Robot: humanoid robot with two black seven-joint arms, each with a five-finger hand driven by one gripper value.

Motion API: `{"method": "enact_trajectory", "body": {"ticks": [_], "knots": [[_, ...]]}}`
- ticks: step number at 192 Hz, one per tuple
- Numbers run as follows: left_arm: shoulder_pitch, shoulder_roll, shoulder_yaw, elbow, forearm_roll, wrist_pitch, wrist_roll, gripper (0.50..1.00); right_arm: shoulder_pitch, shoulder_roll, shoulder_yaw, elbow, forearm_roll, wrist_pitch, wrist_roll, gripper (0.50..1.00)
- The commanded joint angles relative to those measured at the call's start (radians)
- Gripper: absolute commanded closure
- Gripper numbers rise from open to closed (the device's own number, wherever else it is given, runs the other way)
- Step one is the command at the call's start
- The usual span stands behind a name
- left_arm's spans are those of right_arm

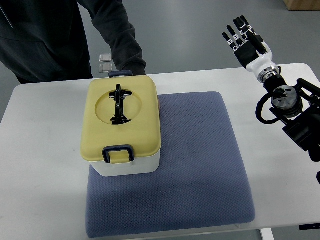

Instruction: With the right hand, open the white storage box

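The bench (45,150) carries a blue mat (200,165), and the box (124,125) sits on the mat's far-left corner, partly overhanging onto the bench. Its body is white, its lid (120,117) yellow with a black handle (119,104) folded flat in a round recess. The box's long axis runs near to far, with one dark latch (118,152) on the near end and another at the far end. A person (60,35) stands behind it. The right hand (245,37) hangs well apart, off to the box's right and farther back, fingers spread, holding nothing. It likely must travel left and nearer.
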Motion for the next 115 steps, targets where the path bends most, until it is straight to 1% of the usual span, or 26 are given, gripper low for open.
{"method": "enact_trajectory", "body": {"ticks": [1, 35, 59, 81, 115], "knots": [[0.000, 0.000, 0.000, 0.000, 0.000, 0.000, 0.000, 0.500, 0.008, -0.002, 0.000, 0.000, 0.000, 0.000, 0.000, 0.564], [0.000, 0.000, 0.001, -0.001, 0.000, 0.000, 0.000, 0.500, 0.034, -0.019, -0.003, 0.001, -0.012, 0.002, -0.002, 0.564], [0.000, 0.000, 0.001, -0.001, 0.000, 0.000, 0.000, 0.500, 0.076, -0.027, -0.002, 0.001, -0.140, 0.000, -0.003, 0.564], [0.000, 0.000, 0.003, -0.003, 0.000, 0.000, -0.001, 0.500, 0.116, -0.034, -0.011, 0.001, -0.348, 0.000, -0.006, 0.566], [-0.002, 0.000, 0.004, -0.004, 0.000, -0.008, 0.000, 0.500, 0.228, -0.054, -0.097, 0.003, -0.828, 0.015, -0.005, 0.566]]}}
